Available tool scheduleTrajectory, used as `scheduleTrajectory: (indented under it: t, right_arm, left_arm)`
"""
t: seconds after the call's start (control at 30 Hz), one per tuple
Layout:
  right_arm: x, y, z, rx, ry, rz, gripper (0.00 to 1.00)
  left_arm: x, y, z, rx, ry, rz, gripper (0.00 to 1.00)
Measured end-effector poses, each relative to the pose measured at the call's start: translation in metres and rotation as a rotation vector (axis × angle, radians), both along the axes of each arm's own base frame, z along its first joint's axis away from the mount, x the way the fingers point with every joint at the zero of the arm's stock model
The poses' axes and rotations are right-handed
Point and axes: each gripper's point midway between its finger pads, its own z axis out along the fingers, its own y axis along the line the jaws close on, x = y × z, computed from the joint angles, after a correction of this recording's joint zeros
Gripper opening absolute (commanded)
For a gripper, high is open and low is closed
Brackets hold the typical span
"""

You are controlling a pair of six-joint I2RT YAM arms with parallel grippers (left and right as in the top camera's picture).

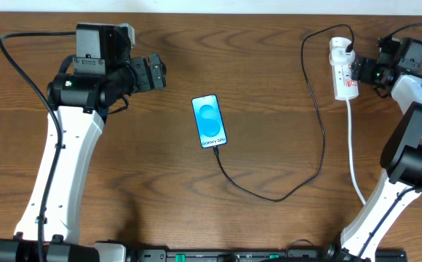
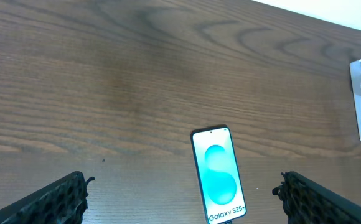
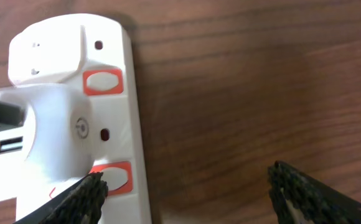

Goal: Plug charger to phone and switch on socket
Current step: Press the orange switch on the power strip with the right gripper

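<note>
The phone (image 1: 210, 121) lies flat mid-table, cyan screen up, "Galaxy" text at its near end; it also shows in the left wrist view (image 2: 218, 175). The black charger cable (image 1: 320, 124) runs from the phone's near end in a loop up to the white socket strip (image 1: 343, 69) at the back right. My left gripper (image 1: 158, 73) is open and empty, left of and beyond the phone. My right gripper (image 1: 358, 70) is open at the strip's right edge. In the right wrist view one finger (image 3: 81, 196) touches a red switch (image 3: 115, 177); a white plug adapter (image 3: 46, 137) sits in the strip.
The strip's thick white cord (image 1: 353, 156) runs toward the table's front at the right. Both arm bases stand at the front edge. The wooden table top (image 1: 269, 65) surrounds the phone.
</note>
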Motion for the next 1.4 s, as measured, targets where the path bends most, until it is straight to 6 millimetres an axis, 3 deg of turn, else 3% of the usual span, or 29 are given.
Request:
scheduleTrajectory:
  t: [0.27,1.4]
  right_arm:
    - [0.0021,-0.0075,-0.0014,-0.001,-0.005,-0.063,0.84]
    - [0.0032,-0.0003,-0.0044,0.041,0.014,-0.082,0.84]
  left_arm:
    - [0.0000,0.0000,0.0000,0.000,0.000,0.000,0.99]
    - [0.0000,0.0000,0.0000,0.000,0.000,0.000,0.99]
